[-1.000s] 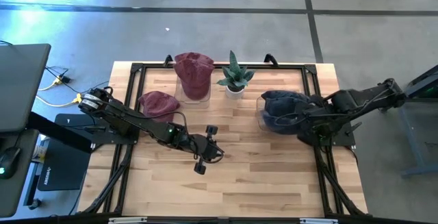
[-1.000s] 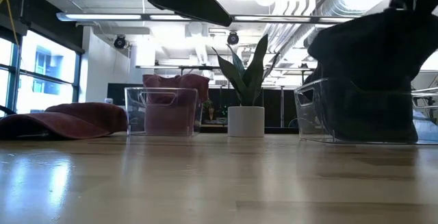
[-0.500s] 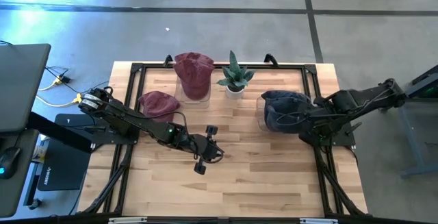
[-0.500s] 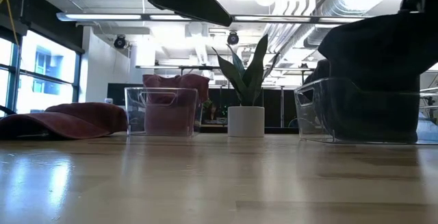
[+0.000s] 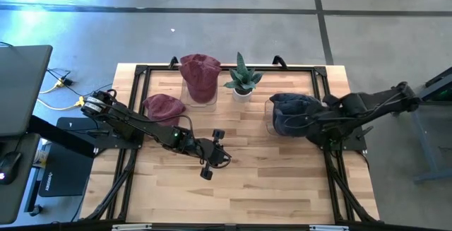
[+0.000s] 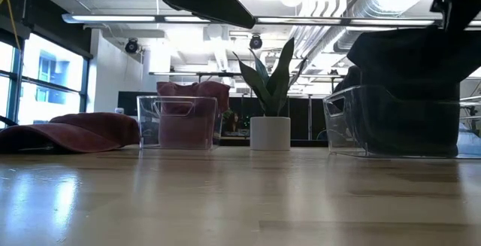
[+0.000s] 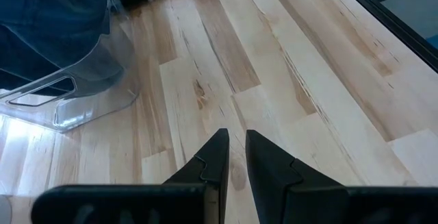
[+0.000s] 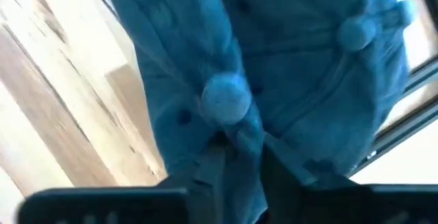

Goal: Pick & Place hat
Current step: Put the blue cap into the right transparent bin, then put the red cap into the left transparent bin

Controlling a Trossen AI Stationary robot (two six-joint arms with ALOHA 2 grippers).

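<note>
A dark blue hat [image 5: 286, 107] [image 6: 409, 58] sits heaped in a clear bin [image 5: 269, 123] [image 6: 344, 122] on the table's right side. My right gripper [image 5: 305, 121] [image 8: 236, 148] is above it, shut on its cloth. A maroon hat [image 5: 164, 107] [image 6: 71, 132] lies flat on the table at the left. Another maroon hat [image 5: 200, 72] [image 6: 192, 95] fills a second clear bin [image 5: 201, 98]. My left gripper [image 5: 224, 159] [image 7: 235, 133] hovers shut over bare wood at the table's middle. My right gripper pinches a raised fold of the blue hat's crown [image 8: 239, 133] between its two fingers, just below the round top button [image 8: 224, 99]. The fingers come from above, pointing down. The hat rests in the clear bin with its top standing above the rim.
A small potted plant [image 5: 242, 81] [image 6: 270, 103] stands between the two bins near the far edge. A black frame [image 5: 141, 72] runs round the table top. The near half of the table [image 5: 268, 181] is open wood. The left wrist view shows the blue-hat bin [image 7: 75, 94] ahead.
My right gripper has moved down a little over the bin. The blue hat has sunk with it: its top stood higher above the rim a second ago and now sits lower and flatter in the bin.
</note>
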